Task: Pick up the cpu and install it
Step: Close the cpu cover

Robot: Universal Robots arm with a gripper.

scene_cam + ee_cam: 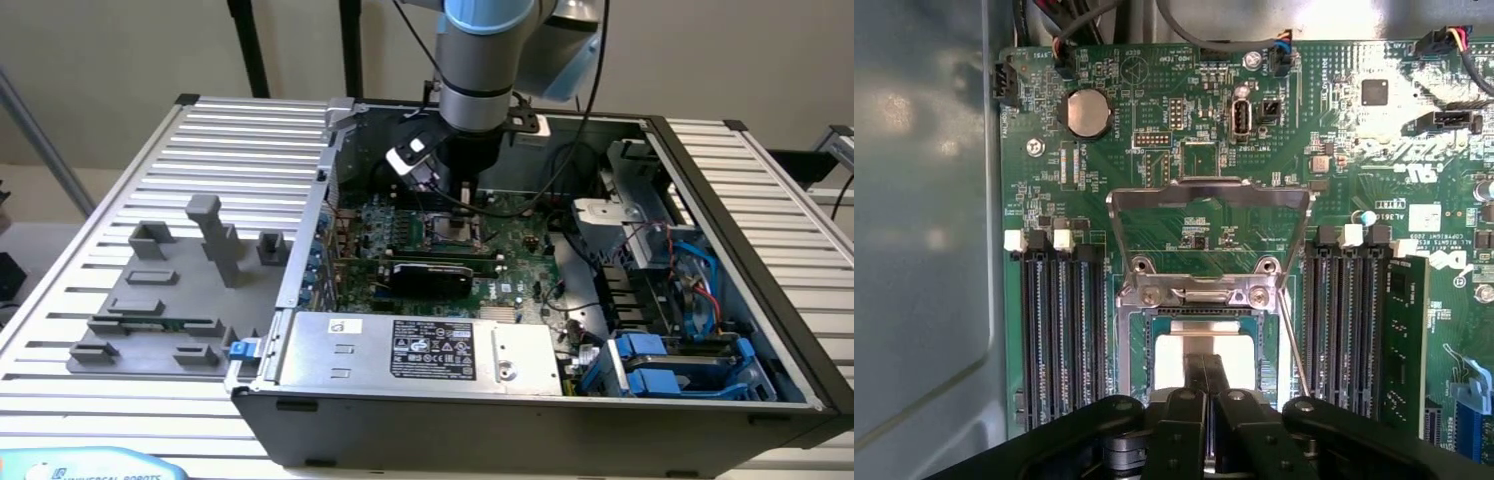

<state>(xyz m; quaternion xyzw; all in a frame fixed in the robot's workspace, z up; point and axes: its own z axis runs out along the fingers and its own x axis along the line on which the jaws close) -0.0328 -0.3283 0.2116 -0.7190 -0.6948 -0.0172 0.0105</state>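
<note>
Hand [1206, 364] pinched fully shut, nothing visibly gripped, tips over cpu [1172, 365] lying in open socket frame [1199, 295]; likely needs square alignment and only light, even pressure

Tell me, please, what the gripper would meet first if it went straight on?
Most likely the cpu, its pale top lying in the socket frame directly under the shut gripper; the gap between them is unclear.

cpu [1172, 362] | small flat square chip, pale silver metal top | lying flat, squared to its surround | inside the open socket frame [1199, 300] on the green motherboard [1154, 150]
</note>
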